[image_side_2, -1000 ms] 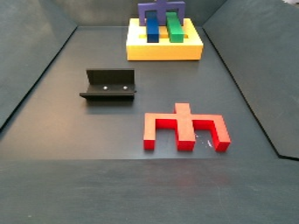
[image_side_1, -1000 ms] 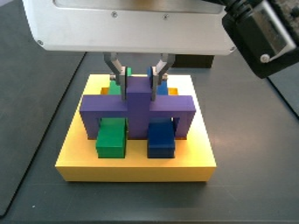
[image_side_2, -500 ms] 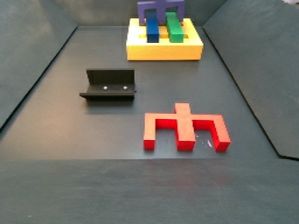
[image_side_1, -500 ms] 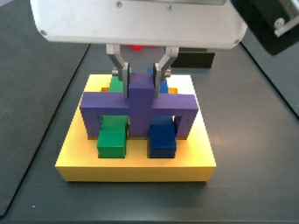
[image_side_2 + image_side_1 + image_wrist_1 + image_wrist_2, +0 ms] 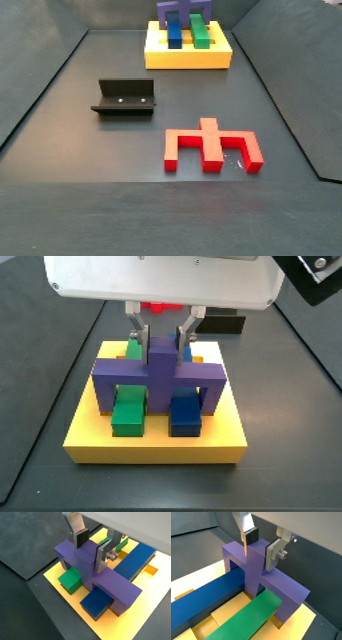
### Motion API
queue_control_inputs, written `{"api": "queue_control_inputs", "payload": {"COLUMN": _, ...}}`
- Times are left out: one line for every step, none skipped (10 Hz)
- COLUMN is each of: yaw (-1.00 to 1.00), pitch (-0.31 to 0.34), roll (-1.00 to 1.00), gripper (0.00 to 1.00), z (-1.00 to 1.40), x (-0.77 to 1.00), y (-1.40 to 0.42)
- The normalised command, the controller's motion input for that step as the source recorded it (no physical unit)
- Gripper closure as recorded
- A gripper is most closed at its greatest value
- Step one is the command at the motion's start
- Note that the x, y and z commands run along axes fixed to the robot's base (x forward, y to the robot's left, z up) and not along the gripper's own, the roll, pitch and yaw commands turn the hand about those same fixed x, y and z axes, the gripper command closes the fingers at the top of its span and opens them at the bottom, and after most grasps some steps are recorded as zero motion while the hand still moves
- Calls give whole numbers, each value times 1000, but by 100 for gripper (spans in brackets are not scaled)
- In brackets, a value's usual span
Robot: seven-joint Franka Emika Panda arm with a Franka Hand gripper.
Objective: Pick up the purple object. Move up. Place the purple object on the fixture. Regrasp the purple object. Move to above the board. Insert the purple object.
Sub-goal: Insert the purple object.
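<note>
The purple object [image 5: 158, 376] sits across the yellow board [image 5: 154, 448], straddling the green bar [image 5: 127, 414] and the blue bar [image 5: 183, 416]. It also shows in both wrist views [image 5: 87, 569] [image 5: 254, 569] and at the far end in a side view [image 5: 183, 14]. My gripper [image 5: 162, 334] hangs over its raised central ridge, with one finger on each side. The fingers [image 5: 80, 539] stand against the ridge, so the gripper is closed on it. It also shows in a wrist view [image 5: 258, 553]. The fixture [image 5: 124, 97] stands empty on the floor.
A red notched piece [image 5: 210, 145] lies on the dark floor nearer than the fixture in a side view. The board [image 5: 187, 58] stands at the far end of the walled floor. Orange slots [image 5: 151, 570] show in the board's top.
My gripper has shifted a little over the purple object, which has stayed seated on the board. Nothing else has moved.
</note>
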Motion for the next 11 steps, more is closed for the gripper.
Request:
{"api": "queue_control_inputs", "payload": {"yaw": 0, "pitch": -61, "roll": -200, "gripper": 100, "z": -117, "x": 0, "y": 66}}
{"api": "queue_control_inputs", "payload": {"yaw": 0, "pitch": -20, "roll": 0, "gripper": 100, "z": -174, "x": 69, "y": 9}}
{"api": "queue_control_inputs", "payload": {"yaw": 94, "pitch": -63, "roll": 97, "gripper": 100, "z": -234, "x": 120, "y": 0}}
{"api": "queue_control_inputs", "payload": {"yaw": 177, "pitch": -104, "roll": 157, "gripper": 100, "z": -217, "x": 0, "y": 0}}
{"api": "queue_control_inputs", "payload": {"yaw": 223, "pitch": -146, "roll": 256, "gripper": 100, "z": -200, "x": 0, "y": -14}}
{"api": "queue_control_inputs", "payload": {"yaw": 171, "pitch": -140, "roll": 264, "gripper": 100, "z": -311, "x": -49, "y": -46}}
{"api": "queue_control_inputs", "payload": {"yaw": 83, "pitch": -179, "roll": 26, "gripper": 100, "z": -609, "x": -131, "y": 0}}
{"api": "queue_control_inputs", "payload": {"yaw": 60, "pitch": -209, "roll": 0, "gripper": 100, "z": -560, "x": -226, "y": 0}}
{"api": "queue_control_inputs", "payload": {"yaw": 89, "pitch": -166, "roll": 0, "gripper": 100, "z": -460, "x": -123, "y": 0}}
{"api": "queue_control_inputs", "payload": {"yaw": 223, "pitch": -69, "roll": 154, "gripper": 100, "z": -183, "x": -126, "y": -69}}
{"api": "queue_control_inputs", "payload": {"yaw": 103, "pitch": -130, "roll": 79, "gripper": 100, "z": -351, "x": 0, "y": -109}}
